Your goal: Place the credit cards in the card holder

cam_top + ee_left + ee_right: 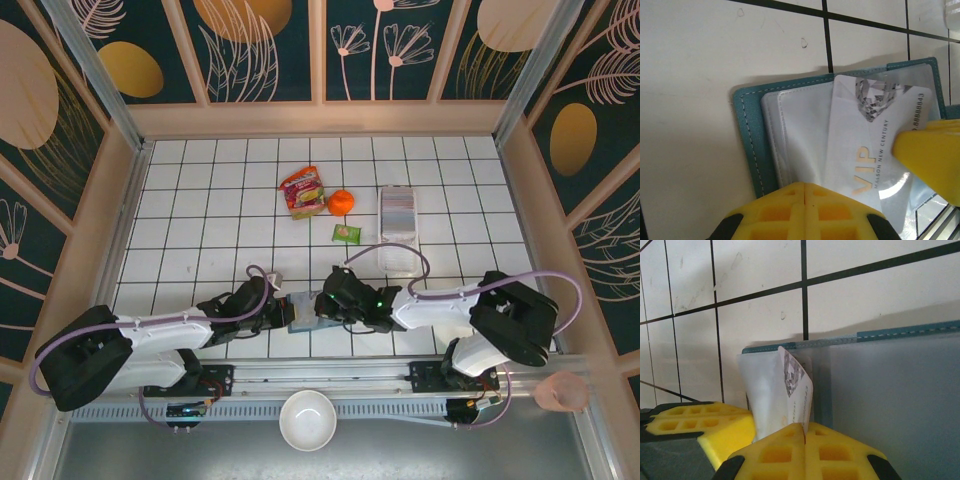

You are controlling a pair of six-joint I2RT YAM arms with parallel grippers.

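left end effector (pixel 805 200) closed, pinning card holder (pixel 747 145) open on table (pixel 200 200) | right end effector (pixel 805 437) closed, apparently pinching credit card (pixel 865 150); to feed clear sleeve (pixel 800 135)

The dark teal card holder (pixel 746 145) lies open and flat on the white tiles with its pale, see-through pockets facing up, and a white card (pixel 865 135) with gold "VIP" letters sits slanted across those pockets, touching them.
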